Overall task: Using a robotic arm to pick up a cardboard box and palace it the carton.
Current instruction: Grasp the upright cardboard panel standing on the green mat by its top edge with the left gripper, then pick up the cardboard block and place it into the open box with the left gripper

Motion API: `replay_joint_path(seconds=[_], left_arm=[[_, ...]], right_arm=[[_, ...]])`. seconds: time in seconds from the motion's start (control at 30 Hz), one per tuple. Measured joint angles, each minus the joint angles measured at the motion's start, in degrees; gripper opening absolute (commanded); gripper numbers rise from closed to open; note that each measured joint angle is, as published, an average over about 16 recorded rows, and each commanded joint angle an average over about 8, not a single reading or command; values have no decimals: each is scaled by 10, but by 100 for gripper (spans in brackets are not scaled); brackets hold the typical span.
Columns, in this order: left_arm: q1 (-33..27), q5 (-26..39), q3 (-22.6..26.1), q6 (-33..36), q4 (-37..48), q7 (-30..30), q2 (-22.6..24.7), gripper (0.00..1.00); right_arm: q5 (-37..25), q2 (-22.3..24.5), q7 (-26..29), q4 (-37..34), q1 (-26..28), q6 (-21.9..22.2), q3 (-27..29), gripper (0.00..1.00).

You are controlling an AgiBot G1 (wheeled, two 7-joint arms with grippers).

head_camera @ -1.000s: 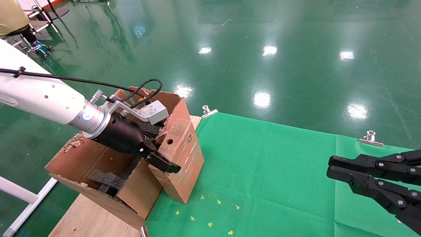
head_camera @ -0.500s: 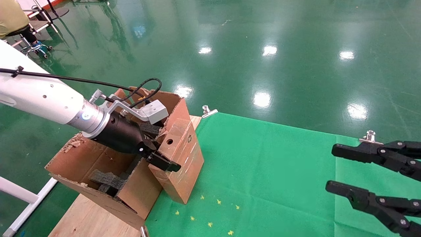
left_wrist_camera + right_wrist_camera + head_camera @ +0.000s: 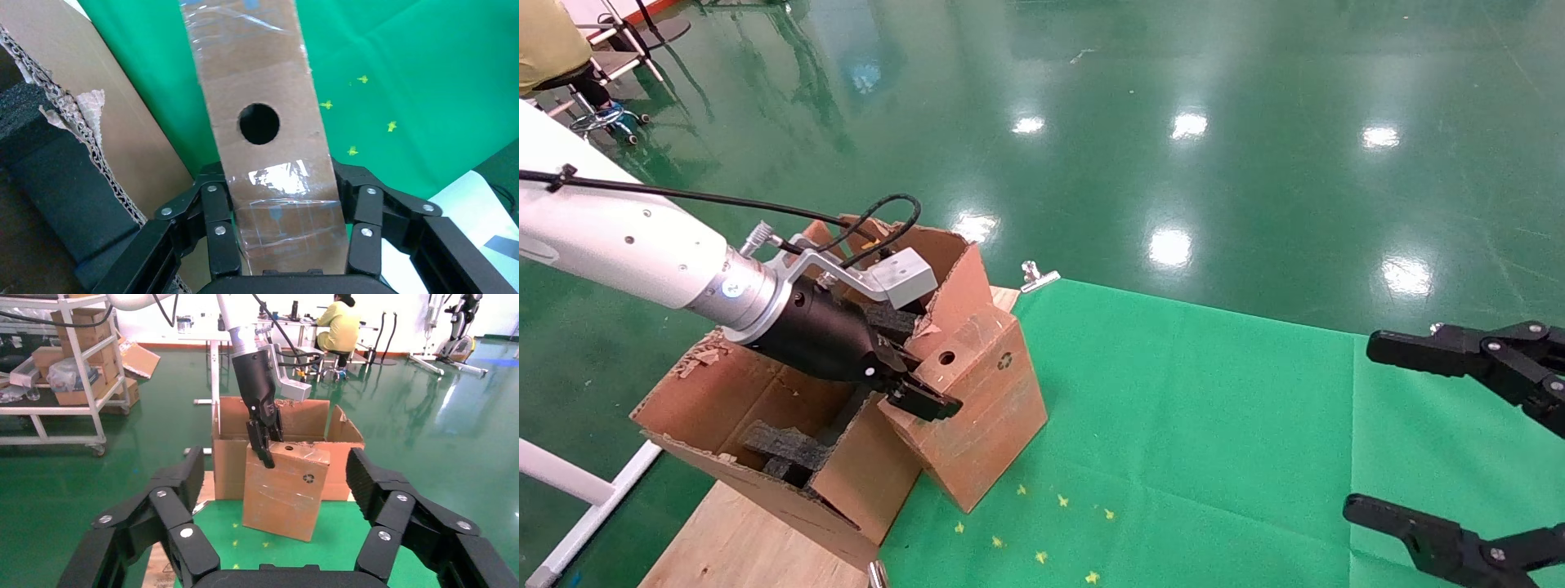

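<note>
The small reddish-brown cardboard box (image 3: 981,408) stands tilted at the edge of the green cloth, beside the big carton (image 3: 740,408). My left gripper (image 3: 921,396), on the white and silver arm (image 3: 625,245), is shut on the box's top end by its round hole. The left wrist view shows the fingers (image 3: 221,245) clamped on both sides of the taped box (image 3: 257,79), with the carton's torn flap (image 3: 122,141) and black foam (image 3: 55,190) beside it. My right gripper (image 3: 1361,429) is wide open and empty at the right. The right wrist view faces the box (image 3: 284,490) and the carton (image 3: 306,419).
The green cloth (image 3: 1214,425) covers the table, held by silver clips (image 3: 1035,278) at its far edge. The carton rests on a wooden board (image 3: 740,547). Small yellow marks (image 3: 1042,523) dot the cloth near the box. A shelf rack (image 3: 67,367) and a seated person (image 3: 339,324) are far behind.
My right gripper has opened from shut to wide open. The box in my left gripper has turned a little.
</note>
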Motion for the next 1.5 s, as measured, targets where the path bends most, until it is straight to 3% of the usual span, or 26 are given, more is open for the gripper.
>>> replay_joint_path(seconds=[0.33,0.67,1.07,1.5], left_arm=[[-36,-31,-31,-12,30,5,-14,0],[-132,-54,-80,-30,115,48,-35,0],[-222,35,-75,-67,232,128,-65,0],[-201,99,-49,-130,344,192,-79,0]], right_arm=[[0,0,0,0,0,0,0,100],[0,0,0,0,0,0,0,100],[0,0,0,0,0,0,0,100],[0,0,0,0,0,0,-1,100]])
